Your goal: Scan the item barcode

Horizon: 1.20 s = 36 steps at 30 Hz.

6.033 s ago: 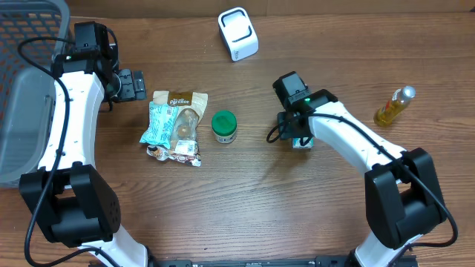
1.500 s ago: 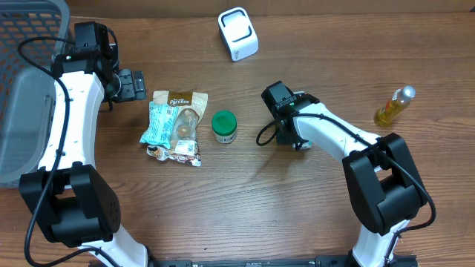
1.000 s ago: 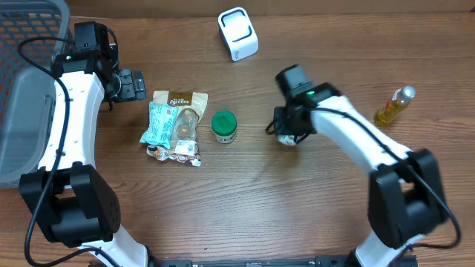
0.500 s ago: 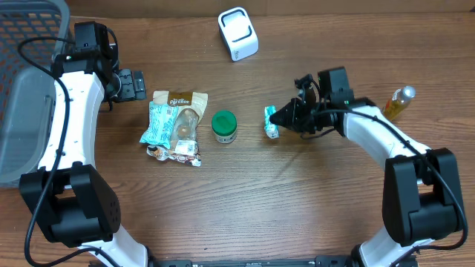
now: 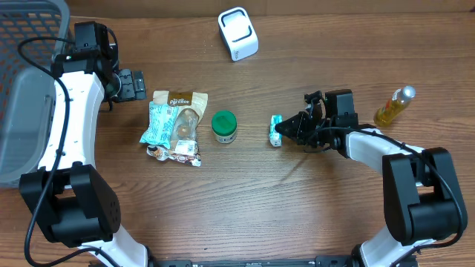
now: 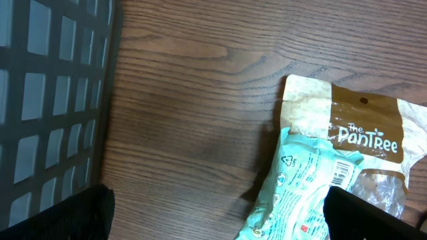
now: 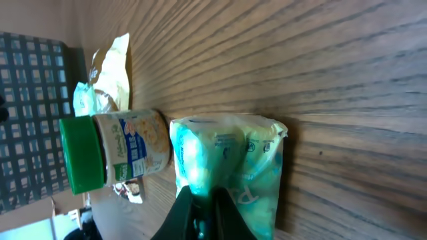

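Observation:
A small teal packet (image 5: 275,130) is pinched at one edge by my right gripper (image 5: 283,130), which lies low over the middle of the table and points left. In the right wrist view the packet (image 7: 233,163) fills the centre and the gripper (image 7: 208,195) is shut on its near edge. No barcode shows on the packet in these views. The white scanner (image 5: 237,33) stands at the back centre, well away from the packet. My left gripper (image 5: 134,84) hangs open at the back left with nothing between its fingers (image 6: 59,215).
A green-lidded jar (image 5: 224,126) stands just left of the packet. Snack bags (image 5: 174,122) lie further left, a Pantree pouch (image 6: 360,137) among them. A dark mesh basket (image 5: 22,81) fills the far left. A yellow oil bottle (image 5: 394,104) lies at the right.
My right arm has swung round from above the packet to its right side, carrying the packet along. The packet now sits a little further left. The left arm has not moved.

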### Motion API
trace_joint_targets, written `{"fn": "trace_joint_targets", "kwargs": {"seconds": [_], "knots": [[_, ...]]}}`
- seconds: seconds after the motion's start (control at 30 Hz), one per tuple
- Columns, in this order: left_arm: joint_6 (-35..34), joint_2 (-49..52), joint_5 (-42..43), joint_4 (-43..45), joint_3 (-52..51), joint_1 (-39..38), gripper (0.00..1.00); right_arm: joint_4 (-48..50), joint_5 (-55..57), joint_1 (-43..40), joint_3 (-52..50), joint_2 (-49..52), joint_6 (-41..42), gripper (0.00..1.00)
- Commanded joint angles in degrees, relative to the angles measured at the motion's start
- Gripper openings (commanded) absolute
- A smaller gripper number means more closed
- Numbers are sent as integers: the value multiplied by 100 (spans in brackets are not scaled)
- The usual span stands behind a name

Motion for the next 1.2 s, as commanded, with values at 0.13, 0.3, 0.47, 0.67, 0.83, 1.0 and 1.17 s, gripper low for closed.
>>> {"fn": "trace_joint_targets", "kwargs": {"seconds": [0.13, 0.3, 0.47, 0.67, 0.83, 1.0, 1.17], "knots": [[107, -109, 31, 2, 101, -39, 100, 35, 212, -31, -37, -87, 11, 12], [107, -107, 31, 2, 101, -39, 100, 22, 229, -37, -37, -87, -11, 16], [107, -107, 31, 2, 101, -39, 100, -122, 203, -37, -35, -90, -11, 24], [107, -109, 31, 2, 101, -39, 100, -262, 205, -37, -33, -177, -13, 30], [107, -109, 31, 2, 101, -39, 100, -415, 245, -37, -33, -487, -166, 32], [107, -107, 31, 2, 101, -39, 100, -754, 833, -37, -33, -717, -164, 33], [107, -109, 31, 2, 101, -39, 99, -903, 1064, -37, -31, -719, -186, 34]]}}
